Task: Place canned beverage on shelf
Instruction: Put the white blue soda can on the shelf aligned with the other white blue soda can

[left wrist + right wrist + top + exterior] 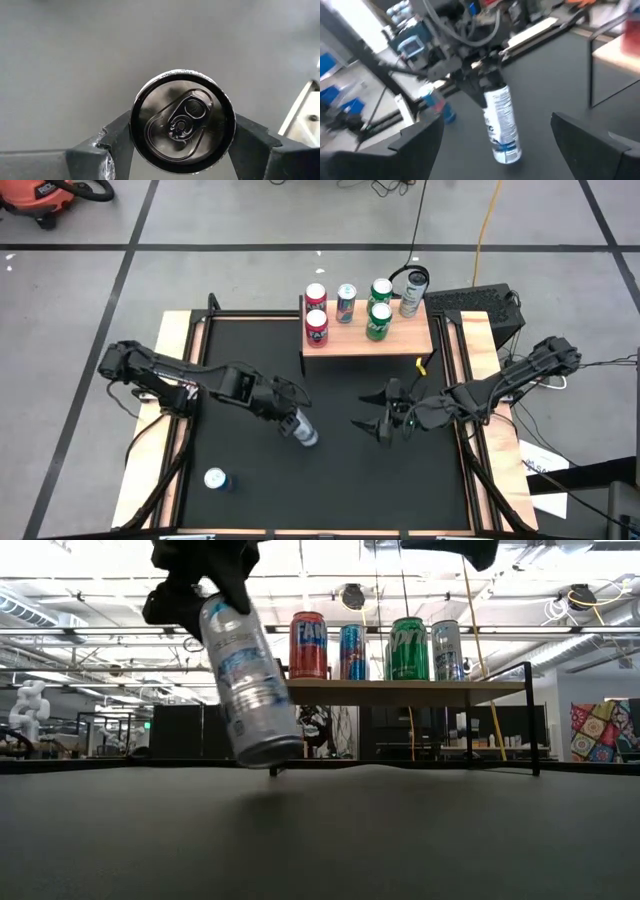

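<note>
The left gripper [291,418] has its fingers [117,137] clamped on the top end of a silver can [303,430], one finger on each side of the rim, as the left wrist view shows with the pull-tab lid facing the camera. The can is clear of the surface [330,480], near the middle of the mat, hanging tilted with its base swung toward the right arm; the low view shows that lean and the gap under the base plainly, which the high view flattens into a short stub.

The shelf [395,340] stands at the far edge, beyond and to the right of the held can. It already carries red, blue and green cans, with a taller can at its far right corner; the bare plank is mostly along its near edge. So the can's long axis must come upright and travel away and rightward before it can stand there.

The right gripper [378,420] is moving near the mat's centre-right with fingers spread wide and empty, pointing at the can; its wrist view shows the can [502,125] between its fingers' line of sight but well short of them. It is nearer the shelf than the left arm.

Another can [216,479] lies near the left front, seen only from above and, faintly, in the right wrist view
</note>
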